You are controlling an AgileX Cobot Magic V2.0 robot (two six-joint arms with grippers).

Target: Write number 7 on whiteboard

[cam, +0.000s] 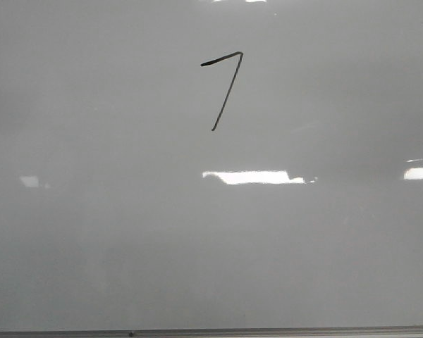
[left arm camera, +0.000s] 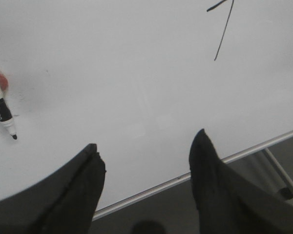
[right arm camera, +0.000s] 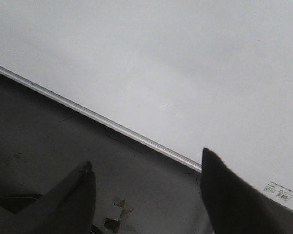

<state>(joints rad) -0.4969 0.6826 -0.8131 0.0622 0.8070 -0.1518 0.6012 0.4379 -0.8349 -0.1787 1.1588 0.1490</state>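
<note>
Glossy whiteboard [cam: 92, 246] already carries the number 7 [cam: 224, 88] near its top centre; I'd take the light, slippery marker [left arm camera: 2, 108] mid-barrel, both grippers' jaws wide and empty.

The whiteboard [cam: 92, 246] lies flat, pale grey and glossy, with bright light patches on it and a thin metal strip along its near edge. A black 7 [cam: 224, 88] is drawn on it. In the left wrist view a marker [left arm camera: 2, 109] lies on the board, uncapped, well apart from the 7.
</note>
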